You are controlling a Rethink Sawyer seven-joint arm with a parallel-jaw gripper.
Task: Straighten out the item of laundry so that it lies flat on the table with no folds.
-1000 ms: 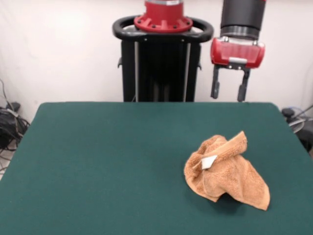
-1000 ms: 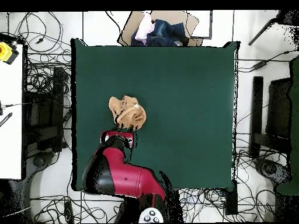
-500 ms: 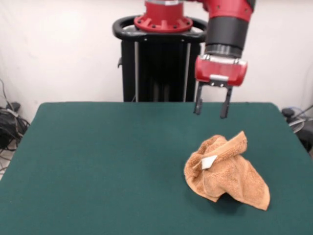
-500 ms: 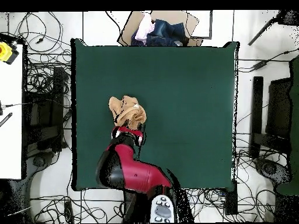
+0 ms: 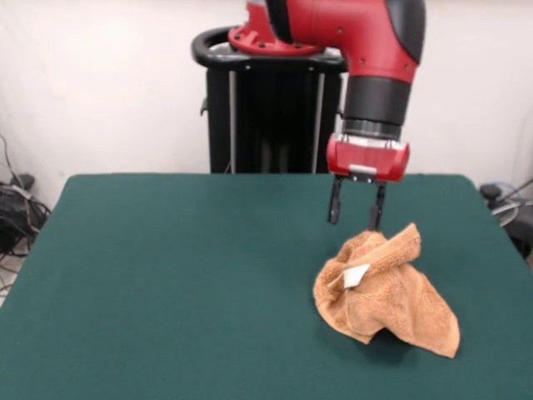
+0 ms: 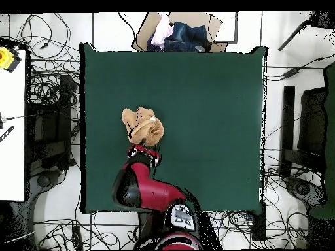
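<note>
The orange-tan terry towel (image 5: 385,290) lies crumpled in a heap on the right half of the dark green table (image 5: 166,275), with its small white tag (image 5: 356,275) showing on the side facing the camera. In the overhead view the towel (image 6: 142,126) lies left of the table's middle (image 6: 209,111). My gripper (image 5: 355,218) is open and empty. It hangs just above and behind the towel's upper far edge, fingers pointing down, close to the cloth but not touching it. In the overhead view the gripper shows at the arm's tip.
The black robot pedestal (image 5: 275,108) stands behind the table's far edge. A box of mixed clothes (image 6: 176,31) sits beyond the table's top edge in the overhead view. Cables cover the floor all round. A white side table (image 6: 12,117) stands at the left.
The arm has come down. The gripper has moved mostly down and a little left, closer to the towel. The towel has not moved.
</note>
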